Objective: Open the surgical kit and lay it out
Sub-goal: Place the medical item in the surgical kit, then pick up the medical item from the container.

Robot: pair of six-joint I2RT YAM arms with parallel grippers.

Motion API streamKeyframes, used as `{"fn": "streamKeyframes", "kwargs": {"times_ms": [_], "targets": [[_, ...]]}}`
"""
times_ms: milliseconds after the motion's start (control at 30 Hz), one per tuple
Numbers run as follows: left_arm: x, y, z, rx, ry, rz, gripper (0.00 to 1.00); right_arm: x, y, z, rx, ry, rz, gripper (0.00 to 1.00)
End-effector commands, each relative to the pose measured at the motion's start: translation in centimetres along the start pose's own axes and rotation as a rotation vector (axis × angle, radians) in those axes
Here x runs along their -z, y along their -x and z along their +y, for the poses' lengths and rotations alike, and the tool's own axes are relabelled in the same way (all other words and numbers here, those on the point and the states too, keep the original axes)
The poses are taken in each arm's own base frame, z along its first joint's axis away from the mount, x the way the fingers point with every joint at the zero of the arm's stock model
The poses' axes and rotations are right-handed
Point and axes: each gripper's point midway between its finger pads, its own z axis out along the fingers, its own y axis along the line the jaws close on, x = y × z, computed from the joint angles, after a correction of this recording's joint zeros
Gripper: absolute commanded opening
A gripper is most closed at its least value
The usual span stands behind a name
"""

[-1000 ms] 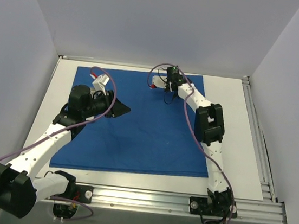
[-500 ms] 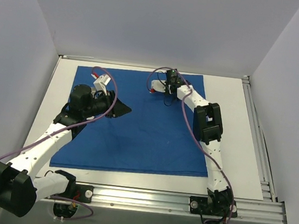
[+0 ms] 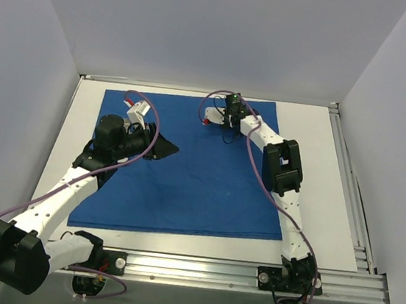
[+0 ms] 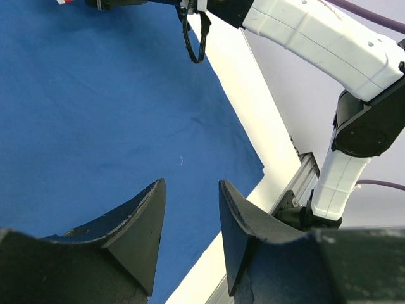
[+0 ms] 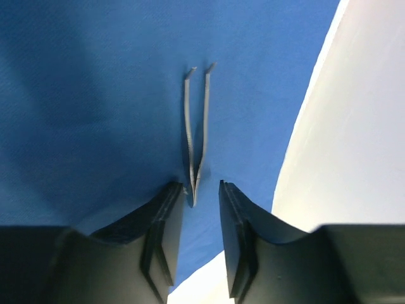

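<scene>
Tweezers (image 5: 193, 174) on cloth (image 5: 95, 95), hinge end between narrowly parted right fingers (image 5: 164, 240): spread wider, lift straight off without nudging; left fingers (image 4: 136, 234) half-open, empty.

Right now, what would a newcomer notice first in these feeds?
The blue cloth, spread flat over most of the table. Next, thin metal tweezers lying on it near its far edge, their joined end between the open jaws of the right gripper. The left gripper hovers open and empty over the cloth's left side.
</scene>
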Motion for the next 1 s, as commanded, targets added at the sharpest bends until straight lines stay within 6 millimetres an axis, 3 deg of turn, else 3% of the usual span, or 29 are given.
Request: {"fn": "streamKeyframes", "kwargs": {"times_ms": [0,133,233,267,367,500,533,567,633,667,800,867,967], "targets": [[0.3,1.3,-1.5,-0.035,-0.039,-0.028,0.48,1.8,0.9,-2.2,-0.039,-0.049,-0.031,0.33],[0.7,1.4,0.0,-0.005,0.037,-0.019,0.48,3.6,1.1,-4.1,-0.119,-0.109,-0.050,0.43],[1.4,2.3,1.3,-0.005,0.103,-0.039,0.48,6.1,0.8,-5.8,-0.211,-0.162,-0.073,0.55],[1.6,2.6,1.8,-0.005,0.124,-0.045,0.48,7.7,0.7,-7.0,-0.238,-0.200,-0.084,0.56],[2.3,3.4,4.9,0.031,0.261,-0.048,0.47,10.2,0.2,-7.9,-0.351,-0.243,-0.081,0.59],[3.4,4.0,9.7,0.094,0.442,0.003,0.43,13.0,0.4,-7.4,-0.540,-0.243,-0.102,0.63],[3.7,3.1,11.6,0.123,0.519,0.051,0.43,13.5,0.5,-7.1,-0.579,-0.243,-0.111,0.65],[3.9,4.3,11.9,0.102,0.552,0.040,0.43,14.6,1.2,-6.7,-0.618,-0.239,-0.144,0.67],[4.4,3.8,14.0,0.095,0.650,0.086,0.42,15.9,2.1,-7.0,-0.777,-0.266,-0.211,0.67],[4.9,4.8,14.9,0.081,0.713,0.063,0.42,17.5,2.5,-8.2,-0.853,-0.299,-0.256,0.66],[5.4,5.4,18.2,0.070,0.842,0.085,0.42,20.5,5.3,-10.7,-1.165,-0.325,-0.359,0.65],[5.4,4.9,20.0,0.089,0.901,0.126,0.41,20.8,6.7,-10.1,-1.312,-0.293,-0.377,0.57],[5.0,5.6,21.7,0.075,0.952,0.147,0.40,21.7,9.5,-7.7,-1.366,-0.227,-0.402,0.53]]}}
